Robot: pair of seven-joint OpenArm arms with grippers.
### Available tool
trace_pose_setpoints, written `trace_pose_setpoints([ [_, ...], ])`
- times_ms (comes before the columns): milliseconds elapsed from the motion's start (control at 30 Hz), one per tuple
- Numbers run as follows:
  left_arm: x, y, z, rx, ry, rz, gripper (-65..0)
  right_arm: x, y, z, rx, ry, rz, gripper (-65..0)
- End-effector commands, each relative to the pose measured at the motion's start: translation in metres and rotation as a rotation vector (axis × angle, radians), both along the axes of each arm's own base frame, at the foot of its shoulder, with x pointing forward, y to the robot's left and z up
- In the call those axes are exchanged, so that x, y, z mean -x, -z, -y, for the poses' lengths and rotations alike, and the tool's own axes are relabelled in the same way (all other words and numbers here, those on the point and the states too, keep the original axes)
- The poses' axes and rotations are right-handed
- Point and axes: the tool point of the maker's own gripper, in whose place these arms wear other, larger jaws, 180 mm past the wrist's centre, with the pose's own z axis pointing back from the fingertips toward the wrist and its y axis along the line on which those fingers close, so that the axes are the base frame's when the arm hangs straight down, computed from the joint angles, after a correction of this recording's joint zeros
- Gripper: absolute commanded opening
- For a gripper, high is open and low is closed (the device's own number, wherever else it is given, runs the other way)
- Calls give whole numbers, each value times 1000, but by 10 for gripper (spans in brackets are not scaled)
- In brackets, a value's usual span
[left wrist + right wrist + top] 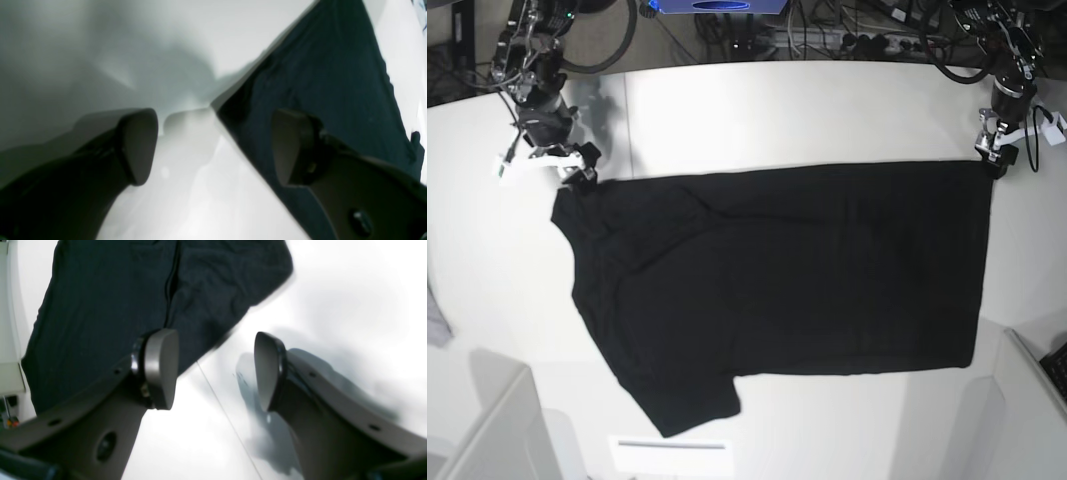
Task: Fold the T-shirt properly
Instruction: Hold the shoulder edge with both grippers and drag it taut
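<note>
The T-shirt (777, 270) lies spread flat on the white table (777, 110), plain black side up, with one short sleeve at the front left. My left gripper (993, 152) hovers at the shirt's far right corner. In the left wrist view this left gripper (215, 146) is open, and the T-shirt (327, 83) corner lies just ahead of the empty gap. My right gripper (579, 168) is at the shirt's far left corner. In the right wrist view the right gripper (213, 370) is open and empty, with the T-shirt (110, 303) beyond its left finger (161, 368).
Cables and equipment (827, 30) crowd the table's back edge. A white label (672, 455) lies at the front edge. Grey bins stand at the front left (487, 430) and front right (1027, 420). A grey cloth (435, 320) pokes in at the left edge.
</note>
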Motion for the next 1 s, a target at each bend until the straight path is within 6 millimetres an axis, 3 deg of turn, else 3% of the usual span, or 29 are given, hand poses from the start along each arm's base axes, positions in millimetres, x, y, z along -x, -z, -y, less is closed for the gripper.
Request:
trace_pose_setpoints([
  [0, -7, -9, -6, -21, 5, 26, -140, -2, -2, 5, 7, 9, 13, -311],
  [200, -20, -12, -5, -11, 2, 54, -140, -12, 26, 7, -28, 31, -40, -309],
  [433, -17, -4, -6, -18, 1, 19, -142, -24, 42, 8, -54, 43, -67, -311],
  [700, -22, 4, -6, -17, 2, -3, -142, -32, 48, 19, -32, 64, -64, -314],
  [967, -22, 4, -6, -15, 2, -2, -161, -26, 61, 29, -16, 71, -99, -317],
])
